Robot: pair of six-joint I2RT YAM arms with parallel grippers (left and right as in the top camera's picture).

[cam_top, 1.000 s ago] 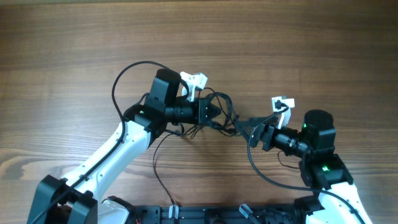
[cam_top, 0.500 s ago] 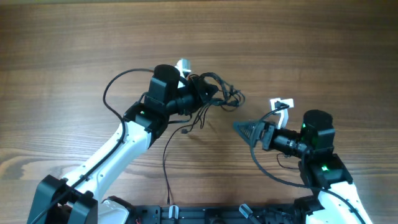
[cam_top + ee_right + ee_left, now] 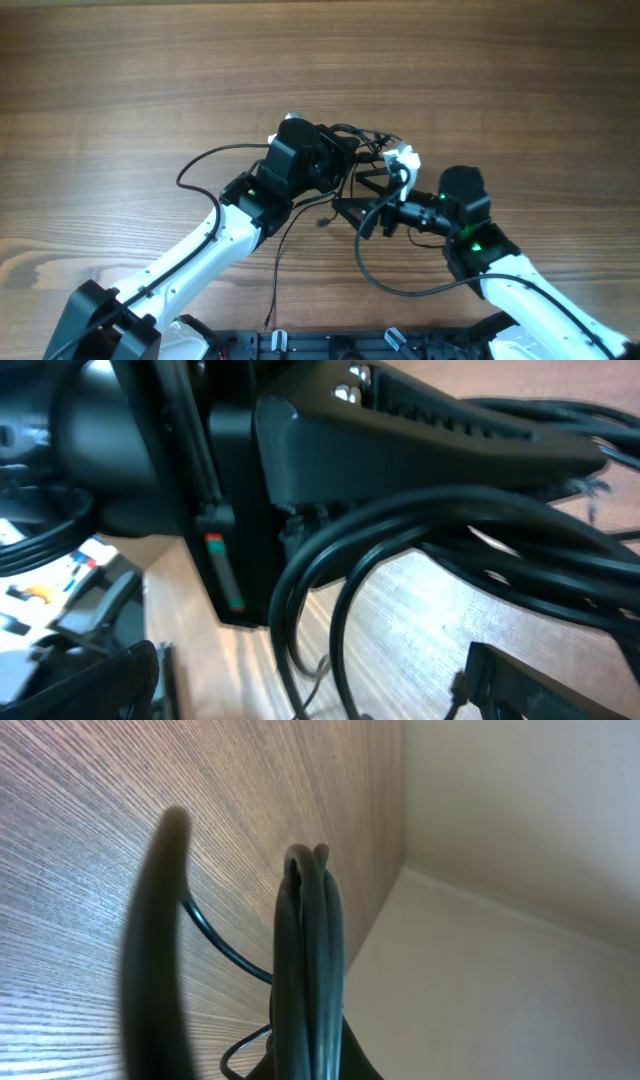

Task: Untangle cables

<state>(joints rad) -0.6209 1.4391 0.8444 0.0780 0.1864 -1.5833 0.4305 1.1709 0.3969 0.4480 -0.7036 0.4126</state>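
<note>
Left pincer [image 3: 343, 160]: closed on the cables [image 3: 372, 143].
Cables: a tangled bundle is held mid-tabletop [image 3: 120, 80], between both pincers.
Handling: judged light, soft and thin; a free loop beside the knot should be taken.
Right pincer [image 3: 352, 214]: spread wide, near the bundle, nothing held.
</note>
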